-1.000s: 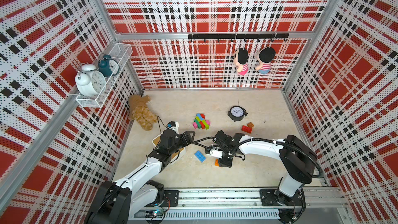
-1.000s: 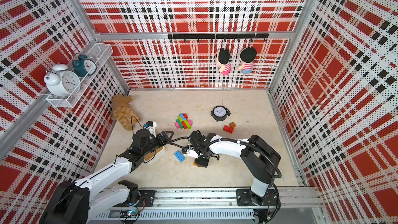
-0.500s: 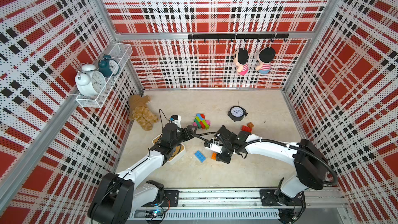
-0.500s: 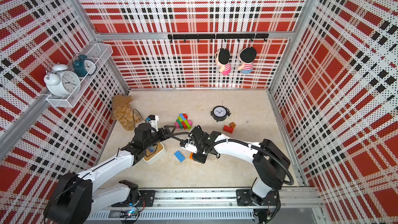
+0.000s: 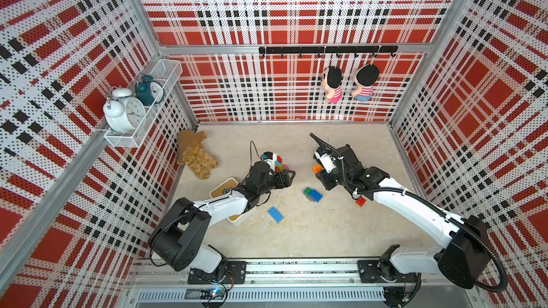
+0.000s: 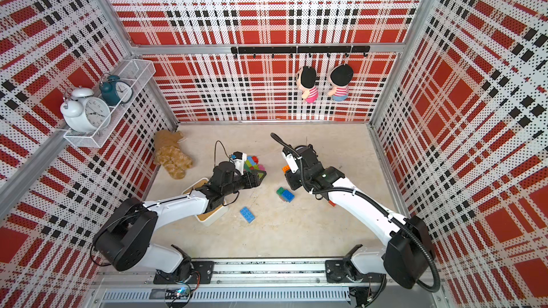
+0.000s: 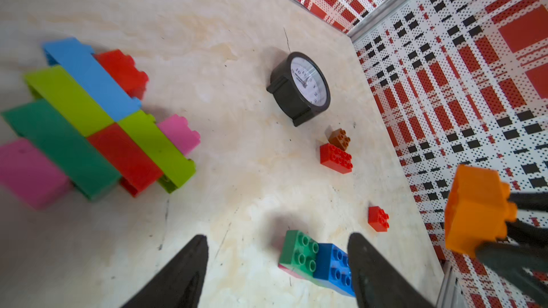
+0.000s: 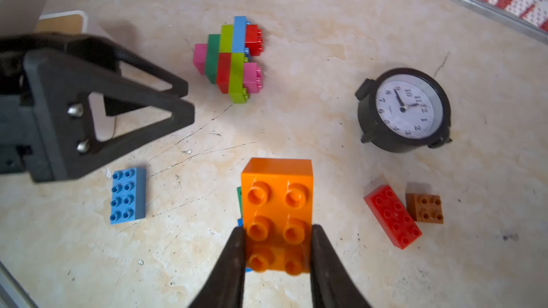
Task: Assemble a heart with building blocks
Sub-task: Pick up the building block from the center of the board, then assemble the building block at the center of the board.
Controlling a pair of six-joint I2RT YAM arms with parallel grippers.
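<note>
My right gripper point(image 8: 277, 232) is shut on an orange block point(image 8: 277, 202), held above the floor; both top views show that block point(image 5: 316, 169) point(image 6: 285, 168). My left gripper point(image 7: 277, 238) is open and empty, and its tips point(image 5: 289, 177) hover just in front of a flat multicoloured block assembly point(image 7: 89, 125) point(image 8: 229, 57) point(image 5: 280, 165). A joined green and blue block pair point(image 5: 312, 194) point(image 7: 317, 259) lies between the two grippers. A light blue block point(image 5: 275, 214) point(image 8: 128, 195) lies loose nearer the front.
A black clock point(image 8: 404, 111) sits on the floor, with a red long block point(image 8: 393, 216) and a brown block point(image 8: 424, 207) beside it. A small red block point(image 5: 361, 201) lies under the right arm. A white tray point(image 5: 224, 186) and a plush toy point(image 5: 195, 155) are at the left.
The right gripper has lifted and moved back with the orange block, uncovering the green and blue pair. The left gripper has reached further right, toward the multicoloured assembly.
</note>
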